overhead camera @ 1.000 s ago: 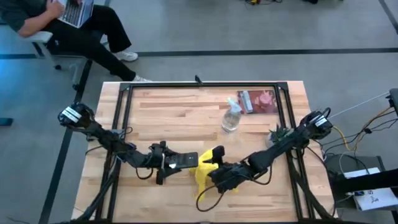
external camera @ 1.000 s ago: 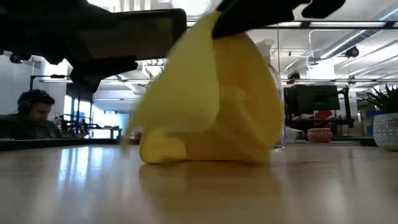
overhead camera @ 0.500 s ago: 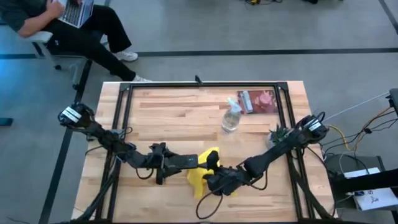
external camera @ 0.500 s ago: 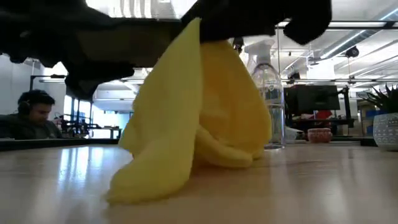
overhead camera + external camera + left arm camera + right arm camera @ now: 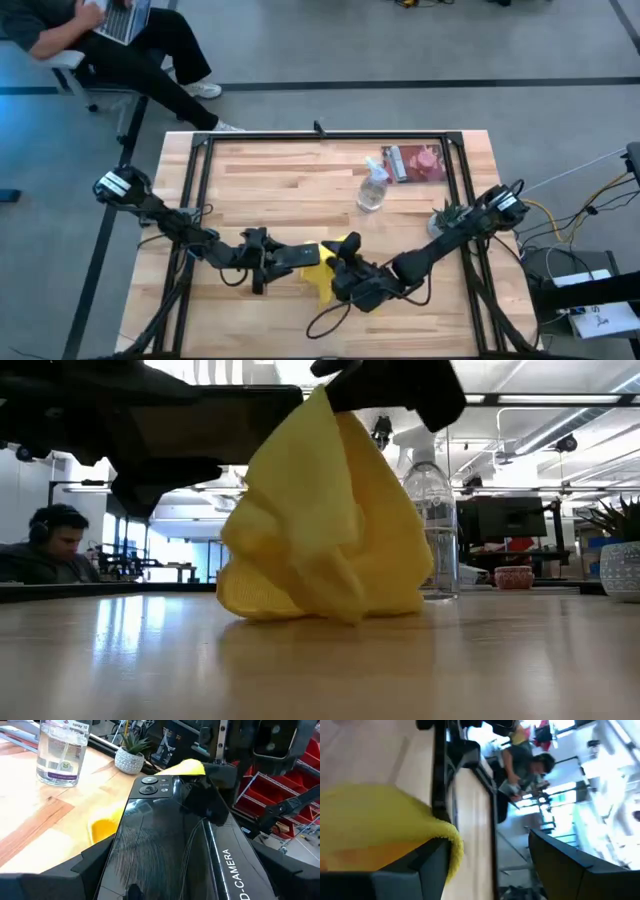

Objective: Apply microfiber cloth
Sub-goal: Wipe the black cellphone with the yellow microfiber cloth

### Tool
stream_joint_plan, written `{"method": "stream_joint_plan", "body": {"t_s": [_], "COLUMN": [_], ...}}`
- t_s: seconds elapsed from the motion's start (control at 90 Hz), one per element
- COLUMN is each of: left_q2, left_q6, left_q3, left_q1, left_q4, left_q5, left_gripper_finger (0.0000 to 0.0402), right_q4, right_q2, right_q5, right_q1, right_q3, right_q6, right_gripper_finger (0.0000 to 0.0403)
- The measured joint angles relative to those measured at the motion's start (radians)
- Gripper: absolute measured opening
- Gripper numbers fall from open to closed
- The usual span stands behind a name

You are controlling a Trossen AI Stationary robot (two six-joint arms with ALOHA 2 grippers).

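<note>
The microfiber cloth (image 5: pixel 322 272) is a bright yellow bunch near the table's front middle. It hangs from my right gripper (image 5: pixel 348 268), which is open, and its lower folds (image 5: pixel 320 595) rest on the table. My left gripper (image 5: pixel 268 262) is shut on a black phone (image 5: pixel 297 257), whose camera end (image 5: pixel 150 785) points at the cloth. In the left wrist view the right gripper's dark body sits over that end, with yellow cloth (image 5: pixel 104 826) above and below it. My left gripper holds the phone by its left end, one finger (image 5: pixel 75 870) on each long side, coming level from the table's left and lying along it. The phone (image 5: pixel 165 835) is level and clear of the table. My right gripper meets the cloth's top bunch (image 5: pixel 322 405) from above, slanting in from the right. The cloth (image 5: pixel 375 820) lies against one finger (image 5: pixel 420 865). It hangs slack in a cone with its bottom on the table. How many layers it has cannot be told.
A clear spray bottle (image 5: pixel 371 190) stands beyond the cloth a little to the right. A red packet (image 5: pixel 415 162) lies behind it. A small potted plant (image 5: pixel 447 213) stands by the right rail. A person (image 5: pixel 120 40) sits beyond the far left corner.
My right gripper has gone toward the table's left and a little toward the far edge, up to the phone's end. The cloth has come along. Its flap trailed toward the near edge half a second ago, and it is now bunched under the gripper.
</note>
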Motion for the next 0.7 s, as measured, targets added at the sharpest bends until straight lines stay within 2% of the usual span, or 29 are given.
{"method": "stream_joint_plan", "body": {"t_s": [0.133, 0.167, 0.222, 0.356, 0.478, 0.544, 0.644, 0.7], "left_q2": [-0.001, -0.001, -0.002, -0.002, -0.003, -0.003, -0.006, -0.007], "left_q6": [0.011, 0.016, 0.017, 0.016, 0.015, 0.015, 0.018, 0.023], "left_q3": [0.0, 0.0, 0.0, 0.0, 0.0, 0.0, 0.0, 0.0], "left_q1": [0.005, 0.007, 0.011, 0.013, 0.013, 0.014, 0.018, 0.02], "left_q4": [-0.008, -0.006, 0.001, -0.002, -0.002, -0.002, -0.003, -0.003], "left_q5": [0.005, 0.005, 0.002, 0.001, 0.001, 0.002, 0.001, 0.001], "left_gripper_finger": [0.0318, 0.0318, 0.0318, 0.0318, 0.0318, 0.0318, 0.0318, 0.0318], "right_q4": [-0.105, -0.104, -0.107, -0.11, -0.125, -0.122, -0.108, -0.117], "right_q2": [0.0, 0.0, 0.0, -0.001, -0.002, -0.002, 0.001, 0.01], "right_q5": [-0.38, -0.431, -0.412, -0.199, -0.164, -0.181, -0.329, -0.355], "right_q1": [-0.005, -0.006, -0.004, 0.0, 0.001, 0.001, -0.005, -0.004], "right_q3": [0.018, 0.019, 0.02, 0.037, 0.048, 0.052, 0.054, 0.054], "right_q6": [0.202, 0.218, 0.225, 0.182, 0.129, 0.135, 0.182, 0.187], "right_gripper_finger": [0.0231, 0.023, 0.023, 0.0244, 0.0265, 0.0278, 0.0297, 0.0307]}}
